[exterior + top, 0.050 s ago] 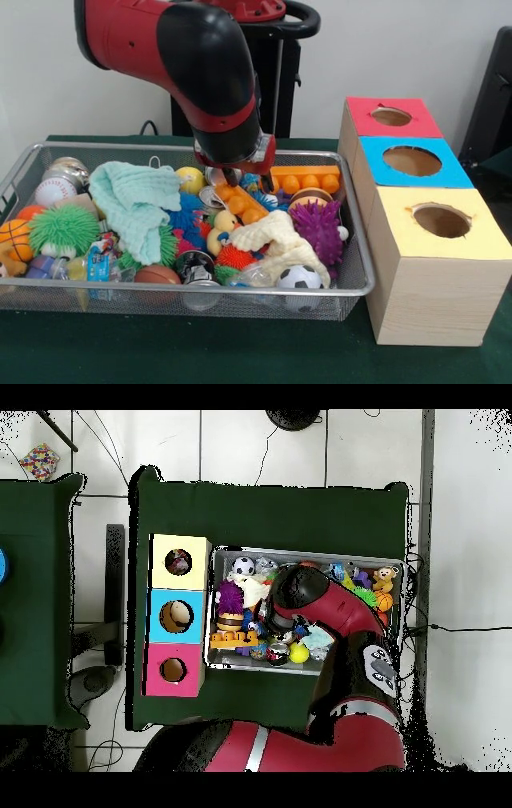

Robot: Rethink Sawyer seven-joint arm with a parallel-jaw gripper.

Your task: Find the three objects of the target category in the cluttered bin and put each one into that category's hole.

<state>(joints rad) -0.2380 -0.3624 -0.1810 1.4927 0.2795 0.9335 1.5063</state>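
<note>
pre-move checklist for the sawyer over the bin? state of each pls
1. Gripper over the wire bin, above the orange tray: ok.
2. Open or shut: open.
3. Anything held: no.
4. Red hole, blue hole, yellow hole unobstructed from above: ok.
5. Objects already in holes, overhead view: something shows in each; count cannot tell.
6. Target category: cannot tell.

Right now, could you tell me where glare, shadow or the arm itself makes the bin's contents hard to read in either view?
Front view: even light, soft focus; the red and black arm hides the wire mesh bin's far middle, but the gripper is clear enough to read. Overhead view: the arm covers the bin's centre; the wooden box's three holes show shadowed interiors.
</note>
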